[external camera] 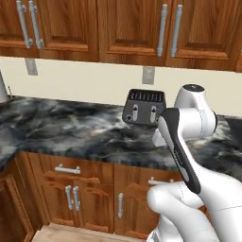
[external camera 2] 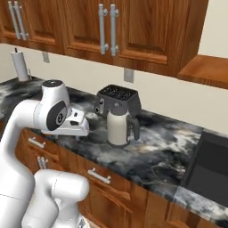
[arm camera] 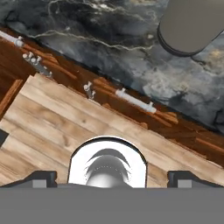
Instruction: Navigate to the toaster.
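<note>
A run of wooden wall cupboards (external camera: 132, 28) hangs above a dark marbled bench (external camera: 71, 130) in a simulated kitchen, with matching base cabinets (external camera: 90, 189) below and a plank floor (arm camera: 65, 127) at the robot's feet. A black sink (external camera 2: 209, 164) is sunk into the bench at the right base view's 4 o'clock. The white arm (external camera: 189, 142) stands folded in front of the bench, its hand pointing down. The toaster (external camera: 144, 107) sits at the back of the bench against the wall, under a wall socket (external camera: 148, 74), its long axis running along the wall and its levers facing the robot. In the left base view it lies near centre, at about 10 o'clock from the arm's elbow. A pale jug (external camera 2: 119, 127) stands just in front of it, and a paper-towel roll (external camera 2: 20, 64) far off at 10 o'clock. The fingers (arm camera: 43, 178) show only as dark tips set wide apart, holding nothing. The toaster appears to lie ahead of the fingers and higher, so the base seems nearly in place.
</note>
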